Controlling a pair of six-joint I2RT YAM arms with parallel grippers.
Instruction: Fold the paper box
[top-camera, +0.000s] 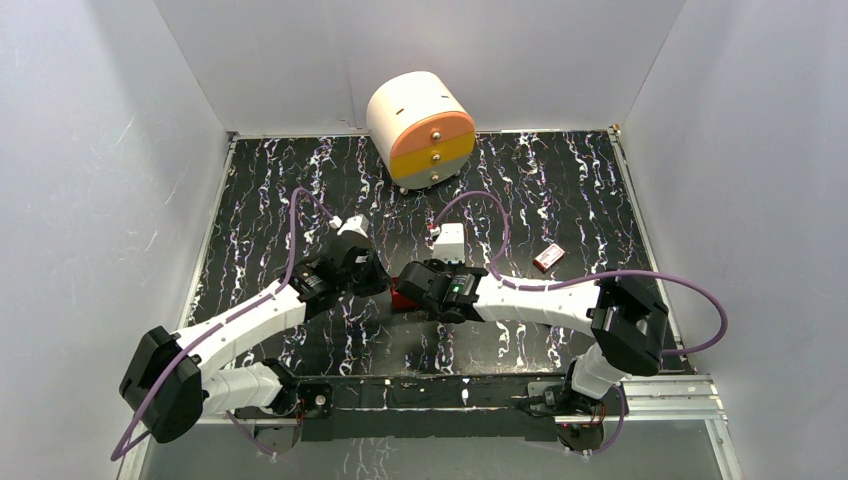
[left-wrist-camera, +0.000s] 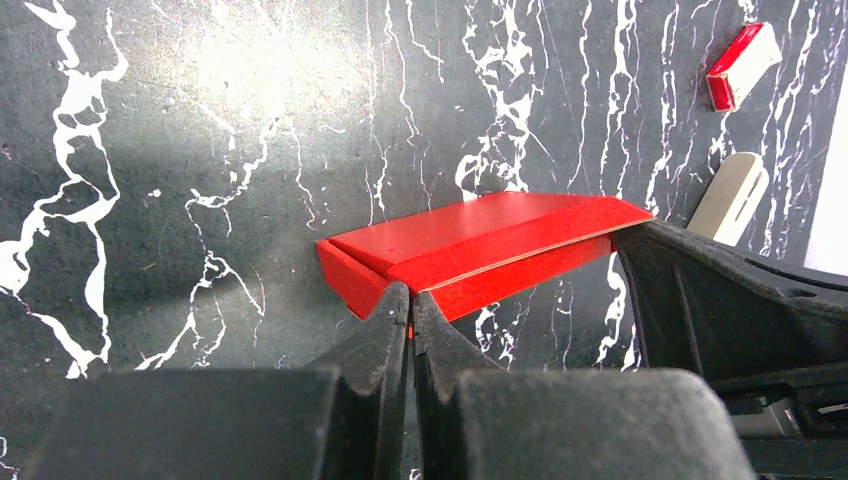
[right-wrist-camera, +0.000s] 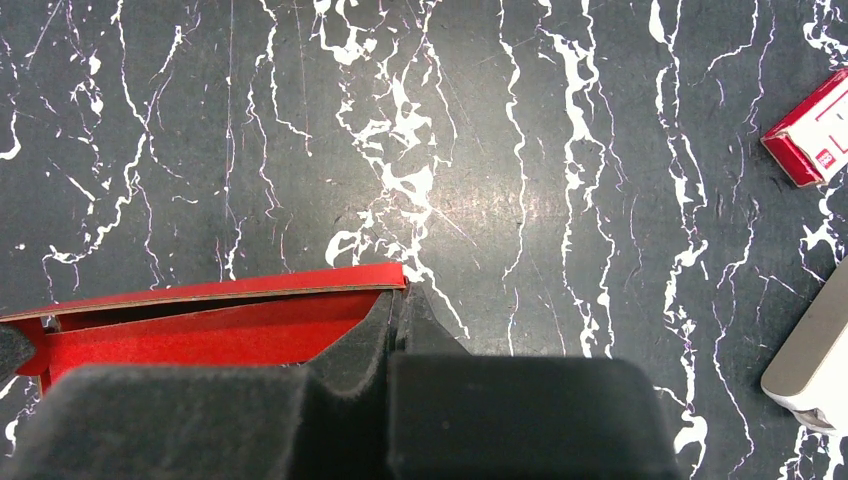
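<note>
Left wrist: left jaws pinch smooth red paper box (left-wrist-camera: 480, 235) (thin card); right jaws closed.

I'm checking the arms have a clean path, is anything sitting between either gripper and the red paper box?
Nothing visible does. The left gripper has its shut tips right at the paper box, at its edge, and the right gripper is shut at the lid's corner. The red-and-white packet lies off to the side.

wide overhead; close wrist views share paper box (left-wrist-camera: 480, 235).
</note>
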